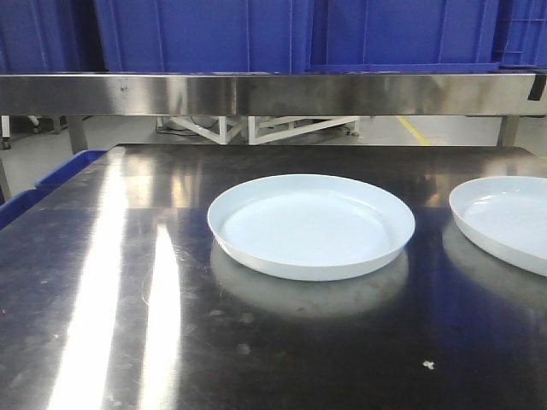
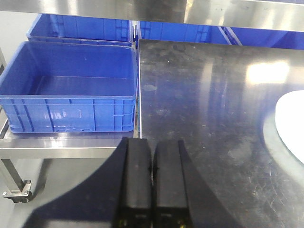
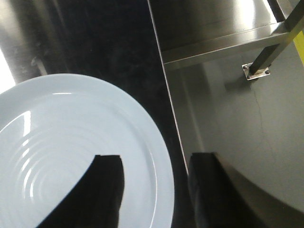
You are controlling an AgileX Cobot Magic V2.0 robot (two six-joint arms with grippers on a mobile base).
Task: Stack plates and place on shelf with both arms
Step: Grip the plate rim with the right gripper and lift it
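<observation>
A: Well, how would these plates handle?

B: Both look stiff, glossy and likely slick. They probably have some weight and would chip if dropped. The centre plate (image 1: 312, 226) and the right plate (image 1: 506, 220) lie flat and apart on the steel table (image 1: 128, 282), below the shelf (image 1: 256, 92). The low upright rim seems the only place to pinch, with one finger inside and one outside.

A: Is either gripper placed for that?

B: The right gripper (image 3: 156, 159) is spread wide. One finger is over a plate's floor and the other is out past the table edge, with the rim between them. Whether it touches the plate cannot be told. That is probably the right plate. The left gripper (image 2: 152, 178) has its fingers pressed together on nothing, and it hangs near the table's left edge beside a blue crate (image 2: 71, 90).

A: What does each view add?

B: Only the front view shows both plates and the shelf with the blue crates (image 1: 282, 34) on it, but it shows neither arm. Only the right wrist view shows the faint concentric rings in the plate's floor and how little table lies outside the rim. The left wrist view catches just a sliver of a plate at its right border.
</observation>
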